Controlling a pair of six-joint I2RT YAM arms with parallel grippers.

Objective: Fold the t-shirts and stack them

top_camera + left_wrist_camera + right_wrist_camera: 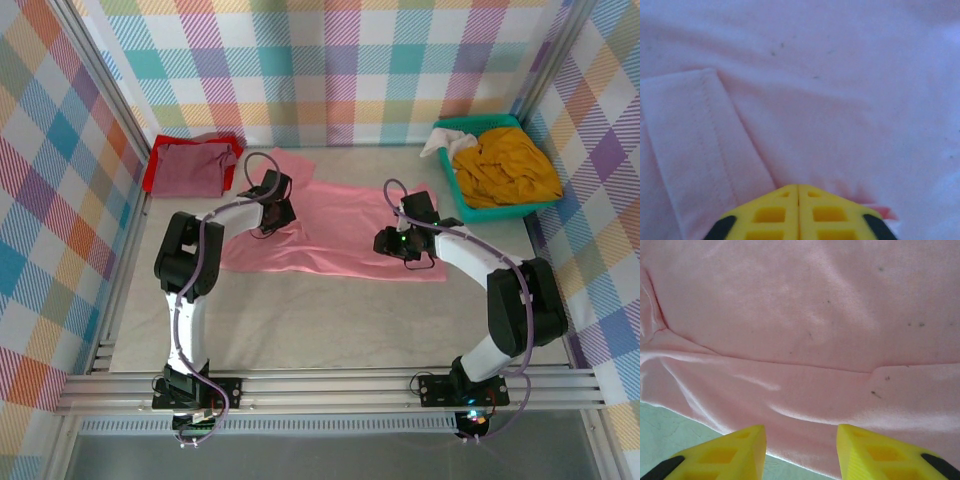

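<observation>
Plaid-checked walls close in a pale bench (330, 320). At its far right corner a teal basket (492, 211) holds a crumpled mustard-yellow t-shirt (505, 165), with a bit of white cloth (438, 143) hanging over the basket's far left rim. At the far left corner a maroon t-shirt (192, 168) lies on a red t-shirt (152, 178). A salmon-pink t-shirt (340, 225) is spread across the middle of the bench. The left end effector (798, 192) is down on its left part, beside a stitched hem, its yellow fingers clenched together with the cloth puckered at their tips. The right end effector (801, 435) is released, fingers apart, over the shirt's near right edge where bare bench shows.
</observation>
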